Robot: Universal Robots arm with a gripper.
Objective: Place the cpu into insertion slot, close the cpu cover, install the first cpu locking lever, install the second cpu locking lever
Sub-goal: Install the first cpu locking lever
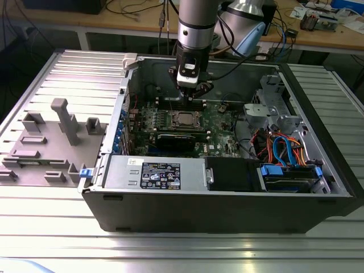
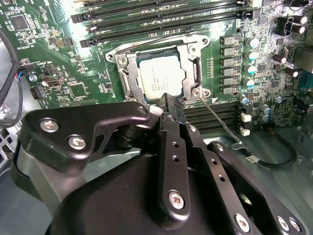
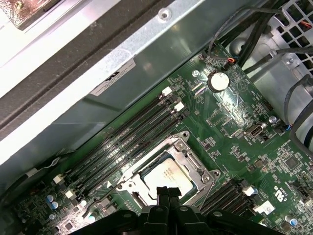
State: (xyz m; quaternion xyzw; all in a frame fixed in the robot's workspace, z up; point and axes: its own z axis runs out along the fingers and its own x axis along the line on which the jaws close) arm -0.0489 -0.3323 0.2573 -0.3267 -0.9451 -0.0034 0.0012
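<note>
Steel case (image 1: 227,213) holds the green board (image 1: 222,118). The cpu (image 2: 161,78) sits in the slot (image 2: 126,78), with the cover (image 2: 190,53) down over it. Gripper (image 2: 168,101) fingers are pinched together and empty, tip just above the slot's edge.

**Item count.** One computer case (image 1: 227,207), holding one green board (image 1: 223,120). At the board's middle there is one insertion slot (image 2: 115,58), with one cpu (image 2: 161,74) and one cpu cover (image 2: 195,68). Two banks of long black memory slots (image 3: 128,141) lie on opposite sides of the socket. One round coin cell (image 3: 218,81) lies near a board edge, and one long black card (image 1: 179,139) is also present. One gripper (image 3: 168,192).
</note>
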